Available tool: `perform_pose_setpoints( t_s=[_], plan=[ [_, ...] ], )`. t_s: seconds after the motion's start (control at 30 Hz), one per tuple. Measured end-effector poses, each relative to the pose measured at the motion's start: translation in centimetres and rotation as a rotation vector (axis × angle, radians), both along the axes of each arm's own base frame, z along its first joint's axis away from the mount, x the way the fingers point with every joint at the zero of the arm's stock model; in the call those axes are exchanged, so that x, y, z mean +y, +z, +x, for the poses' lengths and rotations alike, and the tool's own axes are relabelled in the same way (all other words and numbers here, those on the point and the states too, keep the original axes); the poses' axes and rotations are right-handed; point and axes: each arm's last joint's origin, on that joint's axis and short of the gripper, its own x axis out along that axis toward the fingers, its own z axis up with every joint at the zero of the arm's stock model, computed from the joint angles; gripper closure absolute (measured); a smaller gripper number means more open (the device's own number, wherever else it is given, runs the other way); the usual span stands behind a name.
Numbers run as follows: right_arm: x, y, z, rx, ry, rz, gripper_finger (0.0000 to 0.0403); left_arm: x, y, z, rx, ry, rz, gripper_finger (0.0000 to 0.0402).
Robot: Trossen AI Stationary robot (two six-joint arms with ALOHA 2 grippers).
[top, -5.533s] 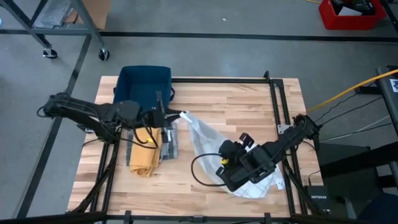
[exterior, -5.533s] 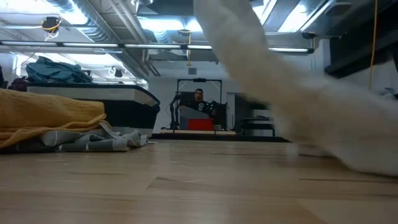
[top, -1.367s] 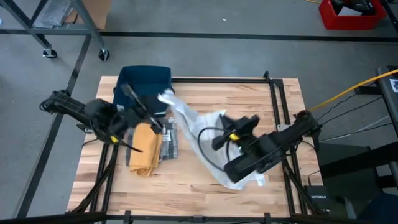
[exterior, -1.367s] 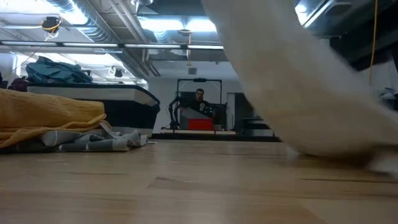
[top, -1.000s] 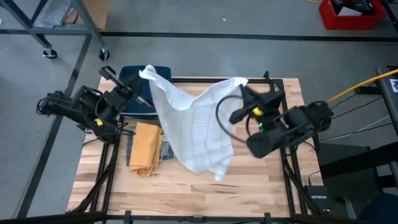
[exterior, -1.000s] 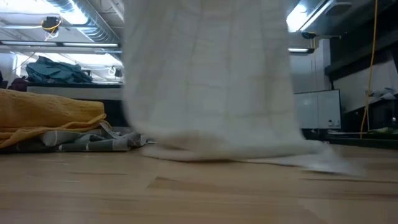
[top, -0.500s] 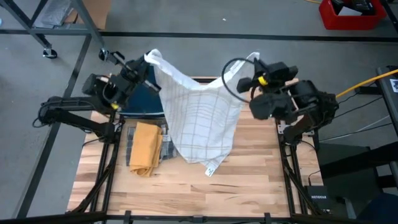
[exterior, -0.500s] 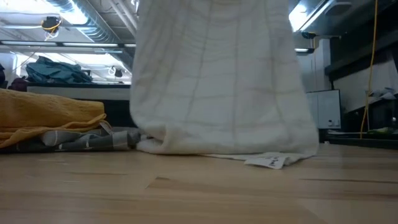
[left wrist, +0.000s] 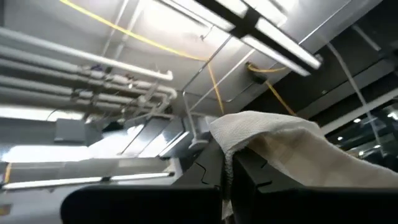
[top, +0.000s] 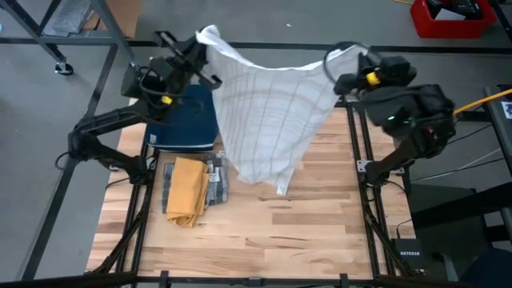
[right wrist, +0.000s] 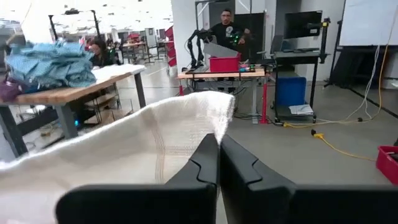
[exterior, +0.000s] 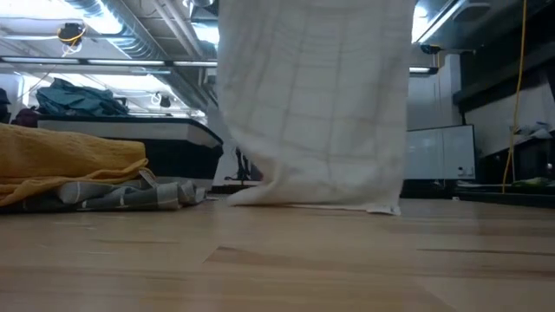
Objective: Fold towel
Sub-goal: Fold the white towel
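Note:
A white towel [top: 268, 112] with thin grey grid lines hangs spread between my two grippers above the table's far edge. My left gripper [top: 200, 40] is shut on its one upper corner, over the far left. My right gripper [top: 346, 58] is shut on the other upper corner, at the far right. The towel narrows down to a low tip [top: 280, 188]. In the low view its bottom edge [exterior: 312, 201] is at table height; whether it touches the wood I cannot tell. My left gripper pinches an upper corner of the towel [left wrist: 239, 134] between its two shut fingers, which slant upward. A flap of cloth sticks out past the fingers, and the rest hangs below them. My right gripper pinches the other upper corner [right wrist: 211, 121] between its two shut fingers, which point level. The top edge sags a little between the two holds.
A folded yellow towel [top: 188, 190] lies on a grey checked cloth [top: 218, 182] at the table's left. A navy bin [top: 186, 120] stands at the far left under my left arm. Black frame rails [top: 362, 144] run along the table's sides. People [right wrist: 227, 28] are in the room beyond.
Both grippers have risen and gone toward the table's far edge, drawing apart, the left still shut, the right now shut too. The towel has spread out flat between them. Its lower end, which lay on the table, has been drawn toward the far edge and up.

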Motion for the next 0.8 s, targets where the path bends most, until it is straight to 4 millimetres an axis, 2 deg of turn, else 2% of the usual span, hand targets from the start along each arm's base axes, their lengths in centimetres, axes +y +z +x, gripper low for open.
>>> perform_pose_setpoints(
  t_s=[0.27,0.47,0.6,0.8],
  plan=[
    [-0.8,2.7,-4.4,-0.116,0.001,0.011,0.0398,3.2,3.3,2.0,-0.09,0.02,-0.004,0.0401],
    [-1.4,4.2,-7.5,-0.205,0.019,0.027,0.0398,6.1,4.3,3.5,-0.045,-0.018,-0.101,0.0401],
    [-1.6,4.9,-8.7,-0.252,0.035,0.035,0.0398,7.7,4.4,3.9,-0.035,-0.057,-0.133,0.0401],
    [-1.7,5.8,-9.1,-0.233,0.045,0.019,0.0398,9.5,4.1,3.9,-0.062,-0.094,-0.17,0.0401]
  ],
)
